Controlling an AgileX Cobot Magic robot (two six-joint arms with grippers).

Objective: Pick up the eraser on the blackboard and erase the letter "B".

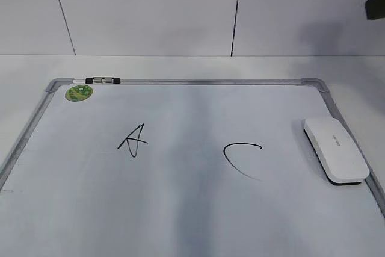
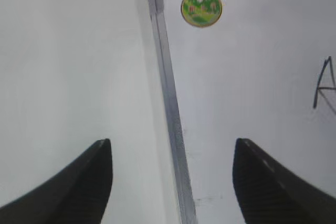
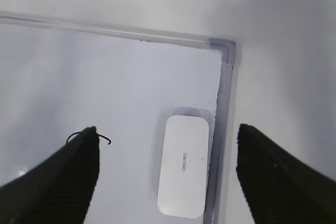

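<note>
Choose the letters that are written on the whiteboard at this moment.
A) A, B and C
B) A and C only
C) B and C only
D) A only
B: the blackboard carries only a black "A" and a curved "C" with bare surface between them, and the eraser lies flat by the right frame.

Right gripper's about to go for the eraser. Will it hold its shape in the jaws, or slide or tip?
The eraser looks like a hard white plastic block, so probably stiff. Its smooth rounded shell may be slippery. It lies flat and low on the blackboard, so tipping seems unlikely; a nudge would likely slide it.
</note>
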